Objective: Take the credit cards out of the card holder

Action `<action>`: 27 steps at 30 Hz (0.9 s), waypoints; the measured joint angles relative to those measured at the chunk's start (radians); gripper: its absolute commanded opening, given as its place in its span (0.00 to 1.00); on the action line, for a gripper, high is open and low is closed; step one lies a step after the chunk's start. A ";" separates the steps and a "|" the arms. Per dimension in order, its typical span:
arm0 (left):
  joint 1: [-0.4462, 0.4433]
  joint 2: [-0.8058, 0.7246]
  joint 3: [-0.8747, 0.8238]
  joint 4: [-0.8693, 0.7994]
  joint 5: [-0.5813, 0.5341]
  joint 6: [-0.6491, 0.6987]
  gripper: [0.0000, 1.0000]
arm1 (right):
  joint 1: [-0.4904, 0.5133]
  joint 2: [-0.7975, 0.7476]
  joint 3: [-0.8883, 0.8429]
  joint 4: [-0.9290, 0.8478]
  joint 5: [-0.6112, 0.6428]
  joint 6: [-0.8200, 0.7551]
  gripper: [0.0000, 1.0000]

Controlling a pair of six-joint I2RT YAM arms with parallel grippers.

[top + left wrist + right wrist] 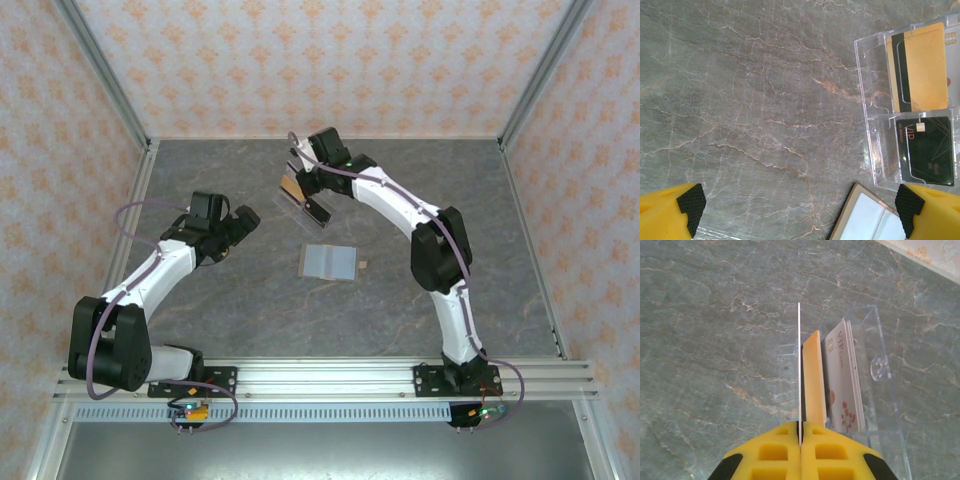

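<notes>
Grey marble-look tabletop (220, 300) with orange-patterned walls (300, 60) round it, pretty tidy setup. So the card holder (303, 196) sits toward the far middle of the table, right under the right gripper (300, 178), and it's a clear plastic thing. From the left wrist cam you can see the card holder (875, 100) has a gold card (922, 70) in one pocket and a black VIP card (930, 150) in the pocket next to it. The right gripper (800, 432) is clamped tight on an edge-on card (799, 365), super thin, standing just beside the gold card (814, 380), with a white VIP card (840, 380) on the other side of that. Can't tell if the pinched one is fully out of its slot or not. The left gripper (238, 222) hangs near the holder's left side, apart from it, and on its own cam the left gripper (800, 212) has its jaws spread wide with nothing between them. An open booklet with pale grey-blue pages lies flat on the table nearer the arm bases, between the two arms, with a tiny tan bit (363, 265) just beside it.
</notes>
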 measured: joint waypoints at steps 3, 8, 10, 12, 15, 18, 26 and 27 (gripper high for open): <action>0.000 0.000 0.000 -0.003 0.007 0.006 1.00 | 0.000 0.040 0.061 -0.021 0.017 -0.025 0.00; 0.000 0.015 0.000 -0.002 0.027 0.010 1.00 | 0.000 0.086 0.117 -0.042 0.037 -0.048 0.00; 0.000 0.026 0.000 -0.003 0.032 0.010 1.00 | 0.000 0.102 0.130 -0.049 0.047 -0.056 0.00; 0.000 0.034 0.000 -0.002 0.034 0.010 1.00 | 0.000 0.117 0.149 -0.062 0.056 -0.062 0.00; 0.000 0.036 0.000 -0.002 0.039 0.010 1.00 | 0.000 0.137 0.175 -0.073 0.076 -0.072 0.00; 0.000 0.036 0.000 -0.003 0.047 0.010 1.00 | 0.000 0.150 0.187 -0.079 0.092 -0.082 0.00; 0.000 0.036 0.000 -0.003 0.054 0.010 1.00 | 0.000 0.187 0.221 -0.099 0.115 -0.097 0.09; 0.000 0.036 0.000 -0.003 0.056 0.010 1.00 | 0.001 0.188 0.227 -0.103 0.116 -0.098 0.14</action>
